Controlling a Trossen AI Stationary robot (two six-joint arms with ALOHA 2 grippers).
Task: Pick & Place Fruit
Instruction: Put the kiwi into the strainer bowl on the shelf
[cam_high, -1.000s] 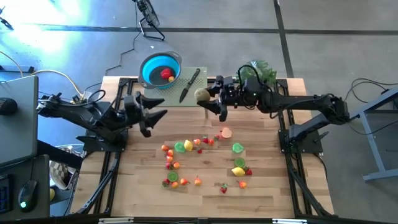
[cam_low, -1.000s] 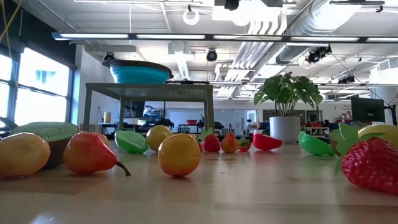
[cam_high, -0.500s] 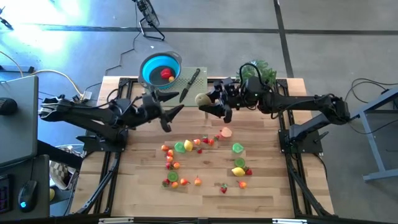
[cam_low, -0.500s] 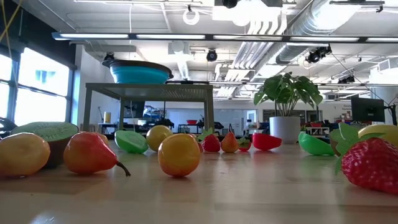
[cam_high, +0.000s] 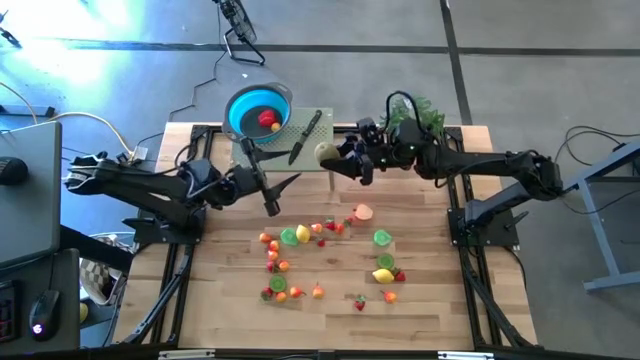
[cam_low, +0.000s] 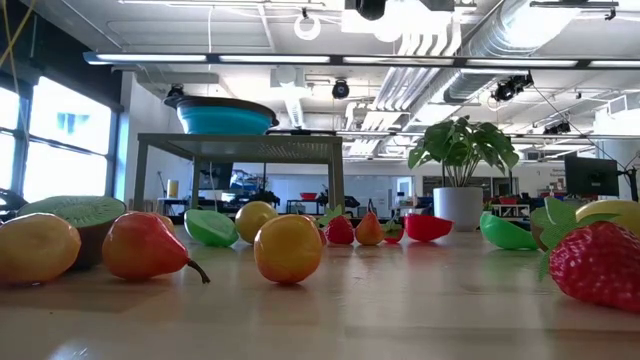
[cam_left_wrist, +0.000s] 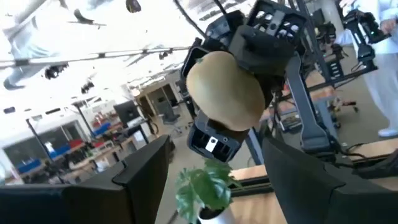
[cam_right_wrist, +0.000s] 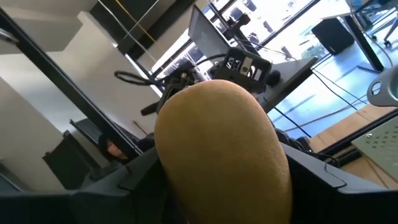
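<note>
A brown oval fruit (cam_high: 325, 152) hangs high above the table's far middle, with my right gripper (cam_high: 334, 160) shut on it. The same fruit fills the right wrist view (cam_right_wrist: 217, 149) and shows in the left wrist view (cam_left_wrist: 227, 90). My left gripper (cam_high: 282, 192) stands open just left of it, pointing at it with nothing between its fingers. Several small fruit pieces, among them a lemon (cam_high: 383, 275) and a green half (cam_high: 382, 237), lie on the wooden table (cam_high: 440, 300). My right gripper pinches the brown fruit by its two opposite sides (cam_right_wrist: 166, 171) between its two fingers. The fingers come level from the table's right side. The fruit is lifted clear, sticking out past the fingers toward my left gripper.
A blue bowl (cam_high: 258, 108) with a red fruit (cam_high: 267, 118) stands on a raised grey platform (cam_high: 322, 138) at the far edge, beside a black-handled knife (cam_high: 305, 135). A potted plant (cam_high: 415, 110) stands at the far right. The scattered fruit takes up the table's middle.
My left gripper has gone toward the table's right, closer to the held fruit, rolling about its own line as it went. My right gripper has stayed in place and rolled with the brown fruit in its hold.
</note>
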